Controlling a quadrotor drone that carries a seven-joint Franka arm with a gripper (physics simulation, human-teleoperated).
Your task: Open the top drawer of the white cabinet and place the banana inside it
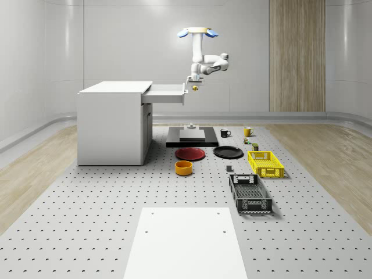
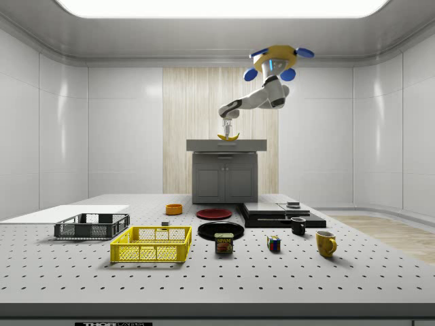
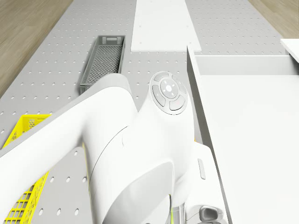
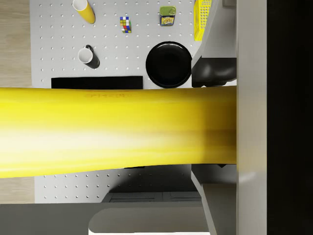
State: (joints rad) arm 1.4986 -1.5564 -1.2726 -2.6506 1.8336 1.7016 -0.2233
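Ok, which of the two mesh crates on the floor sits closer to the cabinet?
The yellow crate; the dark grey crate lies farther from the white cabinet, toward the white floor panel.

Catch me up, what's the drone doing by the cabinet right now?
The drone hovers in the air just off the front of the white cabinet's top drawer, which is already pulled open. Its arm reaches down and the hand holds the banana just above the drawer's front edge. The banana has not been set inside yet. On the floor below sit trays, plates, mugs and crates, untouched.
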